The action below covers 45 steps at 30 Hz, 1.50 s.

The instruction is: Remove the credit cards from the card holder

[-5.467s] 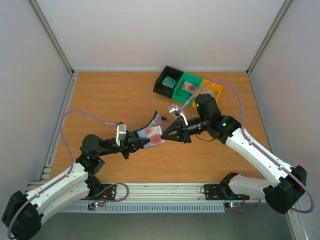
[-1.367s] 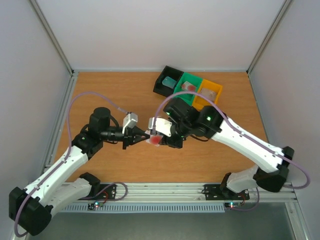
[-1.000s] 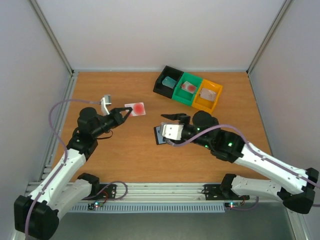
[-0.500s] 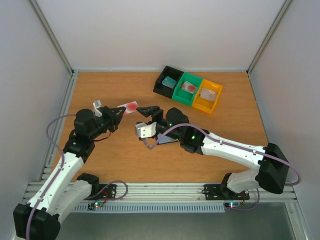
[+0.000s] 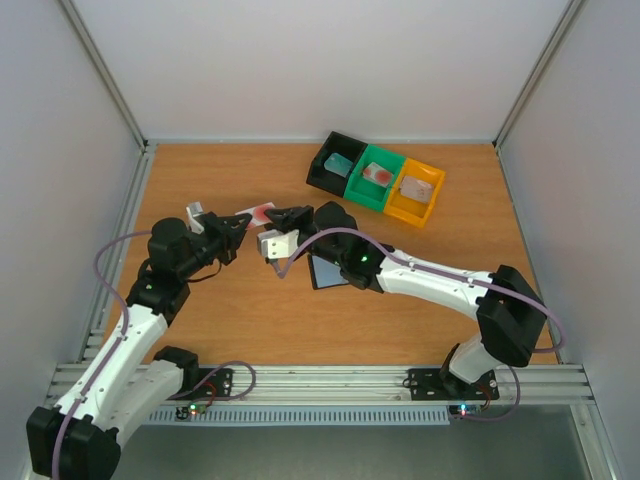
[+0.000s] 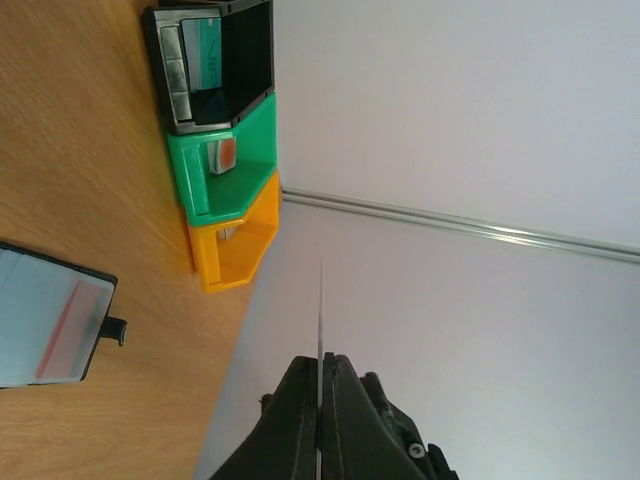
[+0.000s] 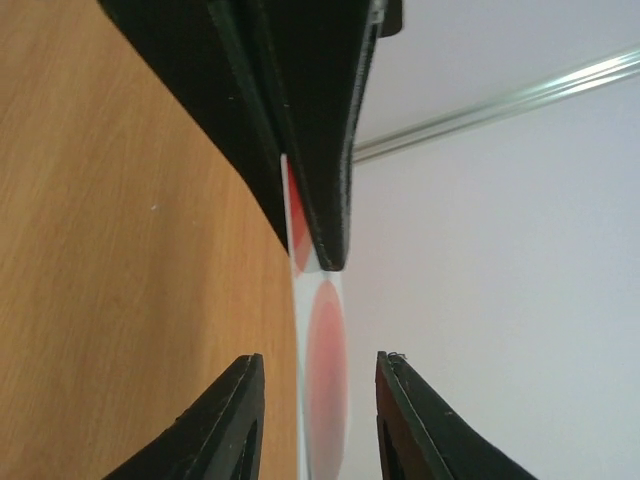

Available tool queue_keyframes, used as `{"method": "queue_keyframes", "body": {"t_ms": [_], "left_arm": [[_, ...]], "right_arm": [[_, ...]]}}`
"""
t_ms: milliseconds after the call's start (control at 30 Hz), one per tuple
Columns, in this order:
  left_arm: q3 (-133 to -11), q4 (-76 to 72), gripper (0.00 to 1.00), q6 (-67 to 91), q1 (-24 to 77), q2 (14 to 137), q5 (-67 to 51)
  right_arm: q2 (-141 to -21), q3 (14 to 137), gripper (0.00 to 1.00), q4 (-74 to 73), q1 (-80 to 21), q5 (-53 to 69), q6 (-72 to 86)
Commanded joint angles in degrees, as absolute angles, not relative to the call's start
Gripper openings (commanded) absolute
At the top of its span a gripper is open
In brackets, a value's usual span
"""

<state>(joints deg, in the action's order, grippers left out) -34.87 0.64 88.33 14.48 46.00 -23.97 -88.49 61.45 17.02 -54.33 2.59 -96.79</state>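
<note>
One stiff, slick-looking red-spotted white card [image 5: 262,211] sits clamped in the left gripper [image 6: 322,365]; the right gripper [image 7: 318,365], jaws parted, straddles its free end, the sensible hold

We see a warm orange-brown, wood-grained bench [image 5: 230,180]. Toward one o'clock stand a black tray [image 5: 322,172], a green tray [image 5: 360,190] and an orange tray [image 5: 403,208], showing a teal card [image 5: 340,162], a red-blotched card [image 5: 378,173] and a whitish card [image 5: 420,186]. The raised card [image 7: 325,400] is white with red discs. The card holder [image 6: 40,310] is black-edged, pale blue-grey inside, with a pink-red stripe. The left arm [image 5: 130,335] and right arm [image 5: 440,285] are white with black joints.
</note>
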Motion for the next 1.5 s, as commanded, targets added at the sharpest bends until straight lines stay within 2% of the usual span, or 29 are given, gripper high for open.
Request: {"method": "queue_keyframes", "body": {"t_ms": [0,200,267,533,567,600,667,733,800,933,1133,1300,1467], "left_arm": [[-34.4,-2.1,0.00,89.2,14.7,46.3,-24.8],[-34.5,-2.9,0.00,89.3,14.9,47.1,-24.8],[-34.5,-2.7,0.00,89.5,14.9,47.4,-24.7],[-34.2,-2.6,0.00,89.9,14.9,48.0,-24.0],[-34.1,-2.2,0.06,90.0,14.9,48.0,-23.6],[-34.0,-1.5,0.23,90.2,14.9,47.8,-23.1],[-33.3,-0.4,0.64,90.5,14.9,47.7,-22.2],[-32.5,-0.3,0.84,90.0,14.6,47.5,-20.9],[-31.1,-0.3,0.99,86.1,13.7,46.9,-18.8],[-25.2,-3.2,0.99,71.6,12.8,44.8,-14.4],[-19.6,-1.8,0.99,56.0,12.4,42.1,-4.9],[-17.6,-1.3,0.99,48.0,12.3,40.1,-2.2],[-16.8,-1.9,0.99,47.7,12.0,41.5,-3.1]], "right_arm": [[-89.9,63.2,0.29,20.2,-54.2,3.3,-97.4],[-91.3,64.8,0.15,20.3,-54.0,2.3,-98.1],[-91.7,65.2,0.03,20.1,-53.9,2.0,-98.4],[-90.9,65.9,0.01,16.8,-53.4,1.5,-95.9],[-90.6,66.0,0.01,16.1,-53.4,1.5,-95.4],[-90.3,66.1,0.01,15.3,-53.2,1.2,-94.9],[-89.7,67.0,0.01,12.5,-52.6,0.3,-92.9],[-89.4,69.6,0.01,6.8,-50.8,-2.2,-89.3],[-89.9,74.9,0.01,-7.7,-46.9,-2.6,-83.8],[-95.3,90.1,0.01,-31.2,-35.0,-0.6,-70.1],[-110.0,110.3,0.01,-49.3,-23.0,-6.1,-63.7],[-120.3,123.6,0.01,-55.3,-16.9,-5.8,-60.5],[-127.9,128.6,0.01,-55.8,-16.4,-8.1,-65.0]]}}
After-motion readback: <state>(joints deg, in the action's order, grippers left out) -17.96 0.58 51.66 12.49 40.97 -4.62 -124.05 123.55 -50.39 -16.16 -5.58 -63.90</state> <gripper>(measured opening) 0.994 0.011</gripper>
